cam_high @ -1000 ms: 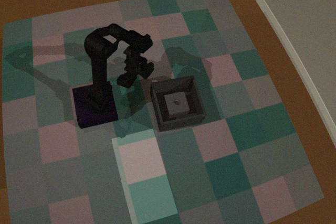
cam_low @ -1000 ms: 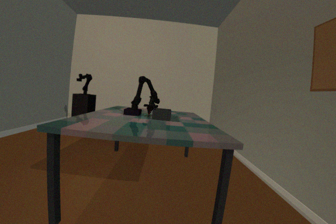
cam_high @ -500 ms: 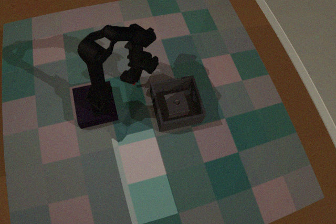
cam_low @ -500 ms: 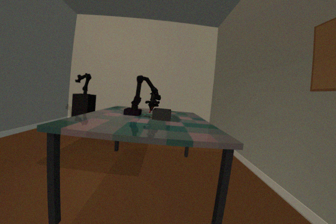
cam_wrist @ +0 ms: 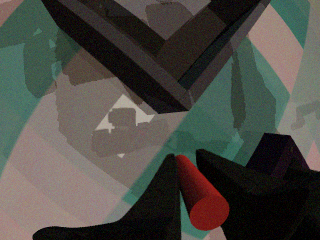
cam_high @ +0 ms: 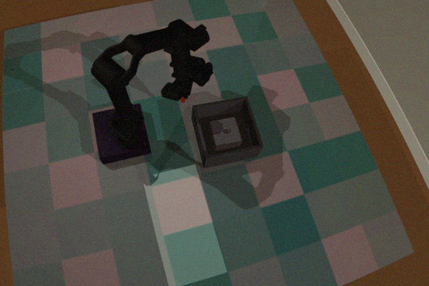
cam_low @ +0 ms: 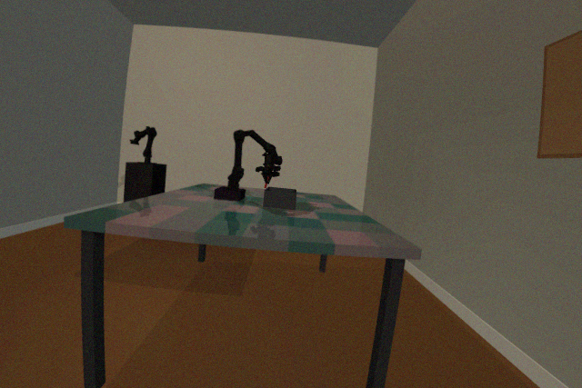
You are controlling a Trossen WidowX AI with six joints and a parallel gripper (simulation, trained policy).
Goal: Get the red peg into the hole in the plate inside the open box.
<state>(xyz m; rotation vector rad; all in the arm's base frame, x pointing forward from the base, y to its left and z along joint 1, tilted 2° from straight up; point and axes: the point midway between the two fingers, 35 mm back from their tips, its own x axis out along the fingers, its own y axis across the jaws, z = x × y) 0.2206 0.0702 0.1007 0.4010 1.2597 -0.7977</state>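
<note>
The red peg [cam_high: 182, 100] [cam_low: 265, 184] [cam_wrist: 206, 202] is held between the fingers of my gripper [cam_low: 267, 181] [cam_wrist: 185, 158], which is shut on it. In the exterior view the peg hangs off the table, slightly tilted, its lower end near the height of the box's rim. The open dark box [cam_high: 230, 159] [cam_low: 280, 199] [cam_wrist: 172, 97] stands beside the gripper, and the peg is outside it. The pale plate [cam_high: 232, 138] lies at the box's bottom, with its round hole [cam_high: 226, 130] visible and nothing in it. The fingers hide part of the peg.
The arm's dark base block [cam_high: 120, 153] [cam_low: 229, 194] [cam_wrist: 270, 155] stands on the patchwork table [cam_high: 332, 189] [cam_low: 225, 228], across from the box. Shadows of the arm fall over the box and table. A second arm [cam_low: 148, 146] on a dark pedestal stands far back left.
</note>
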